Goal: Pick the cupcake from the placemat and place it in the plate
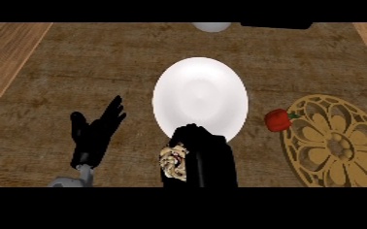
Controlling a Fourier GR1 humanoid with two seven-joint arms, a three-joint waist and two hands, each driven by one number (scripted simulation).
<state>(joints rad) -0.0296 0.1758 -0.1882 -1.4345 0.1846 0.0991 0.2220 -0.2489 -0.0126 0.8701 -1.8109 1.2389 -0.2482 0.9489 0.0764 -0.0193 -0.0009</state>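
Curled fingers (188, 132) of right hand (204, 157) wrapped round cupcake (174, 161), low centre of frame, at near rim of white plate (201, 99). Carried there for release over the plate, by the look of it. Golden placemat (331, 143) at right edge, red pepper (278, 120) beside it. Left hand (93, 131) lower left, fingers straight, resting clear of the path.

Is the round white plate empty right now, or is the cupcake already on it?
Empty: the round white plate shows bare; the cupcake sits in the right hand at its near rim.
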